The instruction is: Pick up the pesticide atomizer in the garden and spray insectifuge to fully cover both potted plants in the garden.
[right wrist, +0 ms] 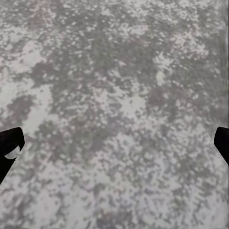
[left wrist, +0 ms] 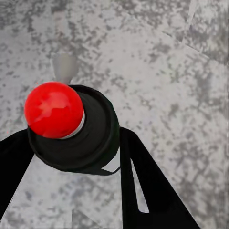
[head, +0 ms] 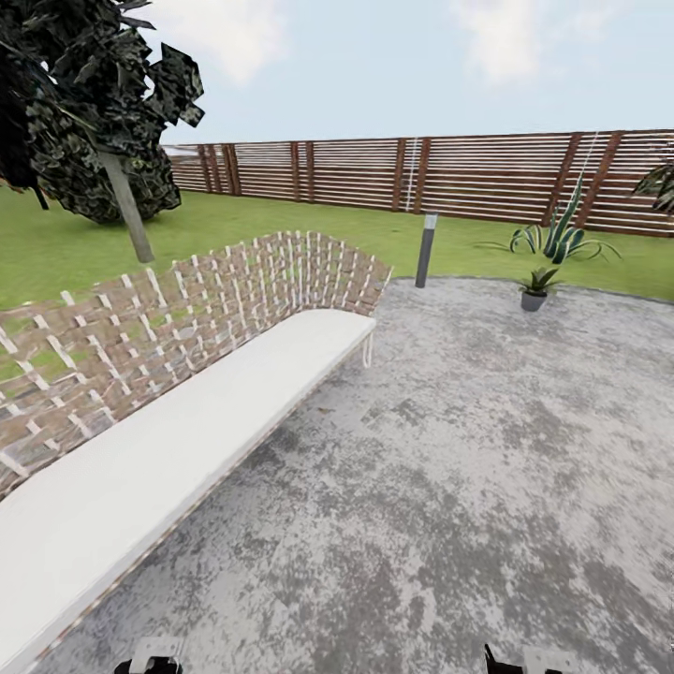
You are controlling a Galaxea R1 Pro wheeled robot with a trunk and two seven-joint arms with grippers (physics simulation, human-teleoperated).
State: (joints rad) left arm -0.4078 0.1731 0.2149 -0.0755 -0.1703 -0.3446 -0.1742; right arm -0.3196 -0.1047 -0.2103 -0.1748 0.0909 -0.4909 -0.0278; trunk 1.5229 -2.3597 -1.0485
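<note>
mottled grey patio [head: 487, 487] spreads near to far, lawn [head: 243, 220] and slatted brown fence [head: 468, 173] behind. long wicker bench [head: 187, 309] with a smooth white cushion on the left. grey lamp post [head: 426, 251] at the far patio edge. one potted plant [head: 535, 286] far right: small, light, stiff pointed leaves, likely tips easily. left gripper [left wrist: 71, 152] clamps a dark round bottle with a red ball top [left wrist: 53, 109], probably the sprayer; rigid, slick, held round the body. right gripper [right wrist: 114, 143] spread wide, nothing in it.

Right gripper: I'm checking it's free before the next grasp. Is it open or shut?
Open: the right gripper has its fingertips far apart, only patio between.
</note>
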